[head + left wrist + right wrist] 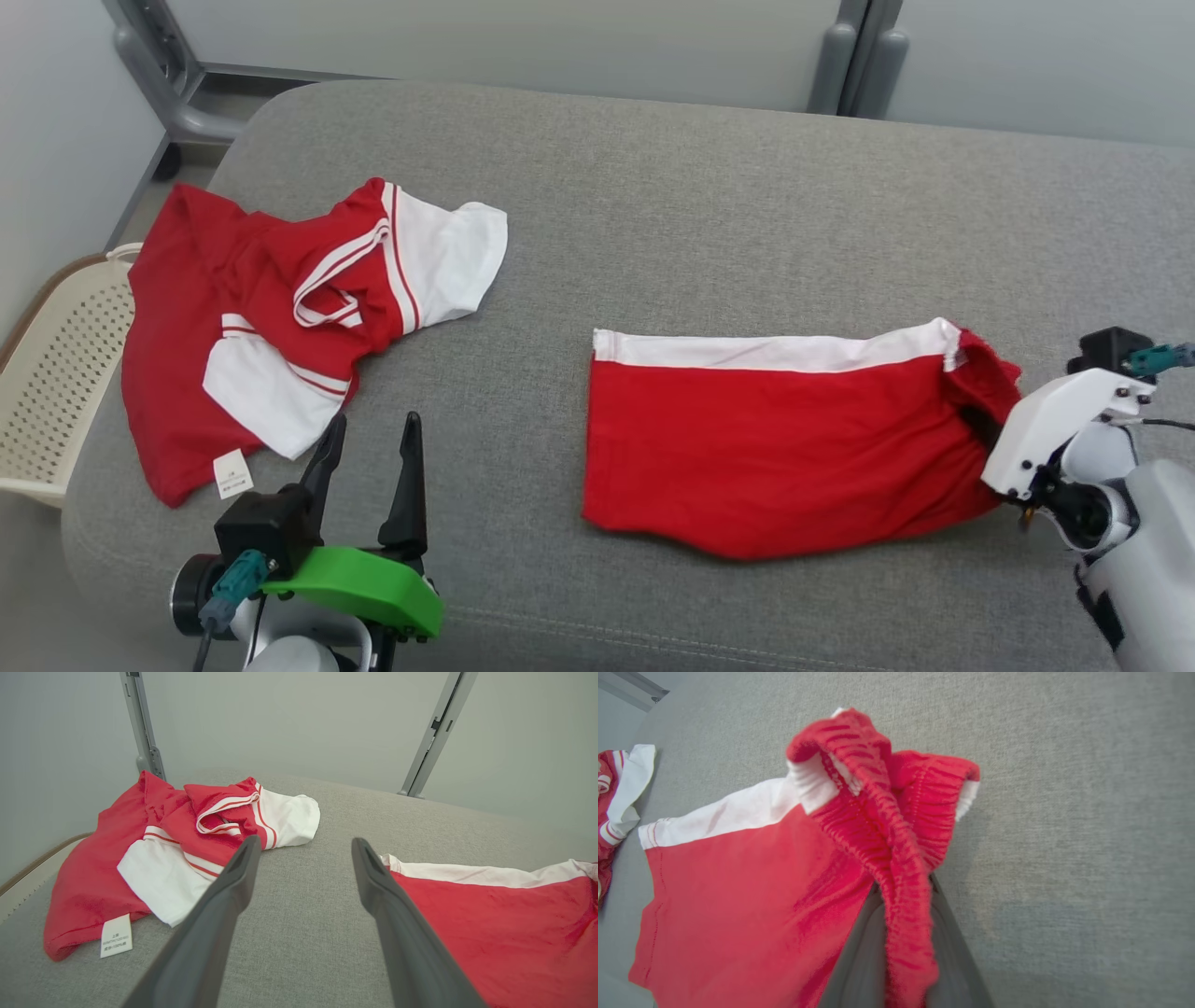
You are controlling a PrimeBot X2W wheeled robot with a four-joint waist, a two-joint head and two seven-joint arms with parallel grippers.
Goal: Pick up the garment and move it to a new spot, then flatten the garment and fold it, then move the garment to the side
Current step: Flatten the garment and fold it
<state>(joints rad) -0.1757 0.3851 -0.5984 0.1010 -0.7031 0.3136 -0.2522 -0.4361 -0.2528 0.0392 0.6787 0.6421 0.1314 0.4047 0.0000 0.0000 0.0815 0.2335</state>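
The red shorts (766, 448) with a white side band lie folded flat on the grey cushioned surface (700, 215), right of centre. My right gripper (982, 427) is shut on their gathered elastic waistband (887, 826) at the right end, which is lifted and bunched over the dark fingers (864, 952). My left gripper (373, 422) stands open at the lower left, above bare cushion between the two garments, holding nothing. In the left wrist view its fingers (233, 882) frame the gap, with the shorts (504, 933) to their right.
A crumpled red and white shirt (280, 317) with a white label lies at the left, partly over the cushion's edge. A cream perforated basket (51, 373) stands beside that edge. Grey metal posts (840, 56) rise behind the cushion.
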